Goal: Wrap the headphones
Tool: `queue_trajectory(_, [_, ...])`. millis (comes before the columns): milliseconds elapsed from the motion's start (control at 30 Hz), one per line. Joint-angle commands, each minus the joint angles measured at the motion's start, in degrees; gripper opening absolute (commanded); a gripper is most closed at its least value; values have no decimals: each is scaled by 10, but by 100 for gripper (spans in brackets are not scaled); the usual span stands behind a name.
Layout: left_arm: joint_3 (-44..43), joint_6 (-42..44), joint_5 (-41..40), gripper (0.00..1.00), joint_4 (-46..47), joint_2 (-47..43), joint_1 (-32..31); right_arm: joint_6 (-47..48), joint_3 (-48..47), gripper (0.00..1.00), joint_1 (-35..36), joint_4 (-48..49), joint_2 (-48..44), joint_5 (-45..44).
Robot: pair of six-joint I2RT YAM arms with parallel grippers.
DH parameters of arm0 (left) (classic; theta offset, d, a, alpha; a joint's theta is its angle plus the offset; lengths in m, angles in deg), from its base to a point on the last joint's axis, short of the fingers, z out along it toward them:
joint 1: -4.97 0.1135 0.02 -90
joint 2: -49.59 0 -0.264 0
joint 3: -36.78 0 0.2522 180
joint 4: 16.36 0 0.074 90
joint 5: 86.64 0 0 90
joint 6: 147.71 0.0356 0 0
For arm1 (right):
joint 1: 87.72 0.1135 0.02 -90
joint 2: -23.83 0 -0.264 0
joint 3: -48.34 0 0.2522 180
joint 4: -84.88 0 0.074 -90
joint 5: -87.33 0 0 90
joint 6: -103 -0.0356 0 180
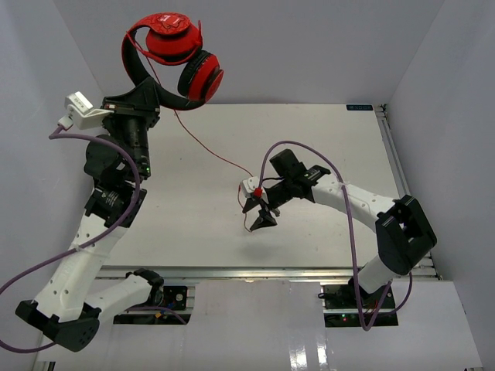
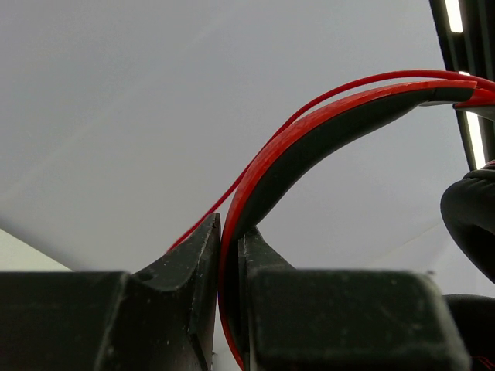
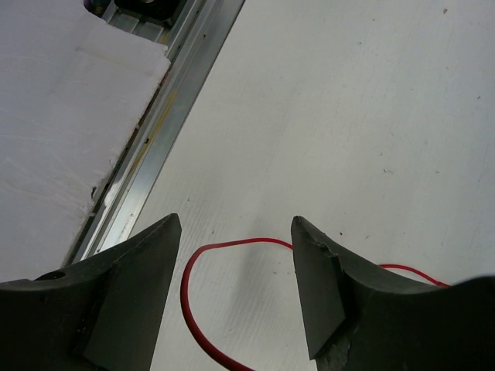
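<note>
Evidently the left gripper is clamped on the headband, holding the headphones high at the far left so the cord trails down freely; rightward, the right gripper hovers, fingers apart, over slack cord on the table, likely to gather it.

The headphones sit in the left tool at the far left, clear of the worktop; their cord runs right and nearer to the right tool mid-worktop, where a loop lies under it
</note>
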Motion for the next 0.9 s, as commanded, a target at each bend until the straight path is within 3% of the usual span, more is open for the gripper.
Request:
queue_trajectory(0, [-14, -24, 18, 0, 15, -1, 0, -4, -16, 67, -5, 17, -8, 3])
queue_trajectory(67, [-21, -23, 22, 0, 11, -1, 0, -25, -14, 69, -12, 37, -2, -3])
queue_trajectory(167, [-27, -25, 29, 0, 8, -4, 0, -80, -17, 85, -25, 74, 15, -34])
queue_trajectory(233, [-32, -28, 32, 0, 7, -4, 0, -102, -24, 90, -33, 74, 40, -49])
queue_trajectory(500, [-45, -39, 57, 0, 2, -8, 0, -105, -70, 91, -44, 10, 124, -27])
queue_trajectory(867, [-40, -65, 75, 0, -4, -21, 0, -148, -101, 92, -81, 6, 161, -11])
